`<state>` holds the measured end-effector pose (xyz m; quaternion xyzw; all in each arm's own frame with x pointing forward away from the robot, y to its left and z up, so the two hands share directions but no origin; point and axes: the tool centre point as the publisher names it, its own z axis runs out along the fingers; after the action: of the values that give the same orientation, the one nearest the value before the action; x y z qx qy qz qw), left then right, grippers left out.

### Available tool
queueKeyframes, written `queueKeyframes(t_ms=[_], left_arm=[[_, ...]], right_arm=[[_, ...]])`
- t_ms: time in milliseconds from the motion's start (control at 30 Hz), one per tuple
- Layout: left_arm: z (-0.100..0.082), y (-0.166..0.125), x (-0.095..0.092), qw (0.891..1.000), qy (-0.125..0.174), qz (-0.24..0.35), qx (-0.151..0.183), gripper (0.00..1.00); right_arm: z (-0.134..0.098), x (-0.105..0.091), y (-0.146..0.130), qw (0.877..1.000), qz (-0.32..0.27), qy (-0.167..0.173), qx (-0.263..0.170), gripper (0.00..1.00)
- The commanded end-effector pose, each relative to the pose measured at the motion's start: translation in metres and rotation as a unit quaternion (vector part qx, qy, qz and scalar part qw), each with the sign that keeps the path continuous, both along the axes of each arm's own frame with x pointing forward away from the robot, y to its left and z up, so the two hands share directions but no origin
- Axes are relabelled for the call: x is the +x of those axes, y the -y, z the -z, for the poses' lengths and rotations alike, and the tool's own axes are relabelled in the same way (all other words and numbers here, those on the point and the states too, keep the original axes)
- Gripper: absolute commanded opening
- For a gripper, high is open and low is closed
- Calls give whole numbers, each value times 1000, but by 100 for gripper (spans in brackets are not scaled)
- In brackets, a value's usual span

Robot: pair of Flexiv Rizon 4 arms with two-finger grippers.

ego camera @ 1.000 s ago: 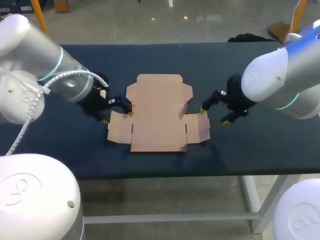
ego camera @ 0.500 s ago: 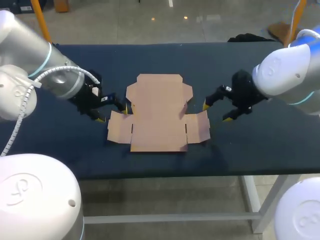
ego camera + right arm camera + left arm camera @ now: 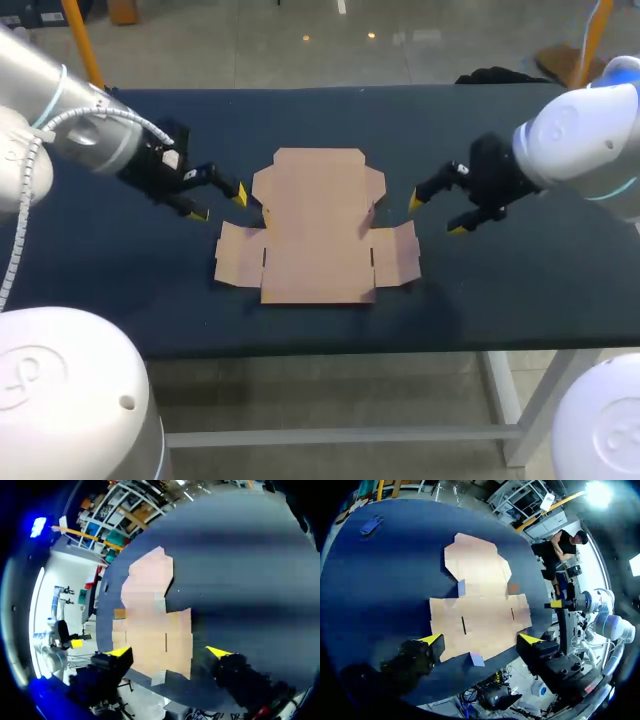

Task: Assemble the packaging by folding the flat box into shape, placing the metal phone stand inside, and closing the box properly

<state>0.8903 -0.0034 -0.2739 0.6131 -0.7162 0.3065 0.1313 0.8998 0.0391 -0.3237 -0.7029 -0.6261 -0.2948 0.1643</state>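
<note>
The flat brown cardboard box (image 3: 318, 225) lies unfolded in the middle of the dark table, its two side flaps spread out near the front. My left gripper (image 3: 220, 202) hangs open a short way off its left edge, touching nothing. My right gripper (image 3: 436, 215) is open and apart from the right flap. In the left wrist view the box (image 3: 480, 615) lies ahead of the open left gripper (image 3: 481, 640). The right wrist view likewise has the box (image 3: 150, 625) ahead of the open right gripper (image 3: 169, 652). I cannot make out the phone stand for certain.
The table (image 3: 500, 280) is covered in dark blue cloth with bare room on both sides of the box. A small blue object (image 3: 371, 524) lies far off on the table (image 3: 380, 580), beyond the box; the head view hides it behind my left arm.
Both grippers have drawn back from the box's side flaps, the left one to the left and farther back, the right one slightly to the right. The box stays flat.
</note>
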Motion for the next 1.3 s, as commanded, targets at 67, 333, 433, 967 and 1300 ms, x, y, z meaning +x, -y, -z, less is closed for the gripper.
queueKeyframes(t_ms=[67, 333, 433, 967, 1300], left_arm=[[-4, -4, 23, 999, -24, 23, 2, 100], [-5, -7, 48, 998, -47, 40, -1, 100], [-3, -10, 58, 998, -54, 42, -3, 100], [-2, -22, 90, 996, -73, 51, -17, 100], [2, -25, 102, 995, -79, 58, -20, 100]], right_arm=[[5, 31, 9, 998, -21, -32, 48, 100], [12, 62, 5, 996, -21, -47, 73, 100], [17, 73, 0, 995, -25, -47, 88, 100], [42, 114, -23, 992, -33, -41, 116, 99], [60, 130, -36, 990, -37, -38, 133, 70]])
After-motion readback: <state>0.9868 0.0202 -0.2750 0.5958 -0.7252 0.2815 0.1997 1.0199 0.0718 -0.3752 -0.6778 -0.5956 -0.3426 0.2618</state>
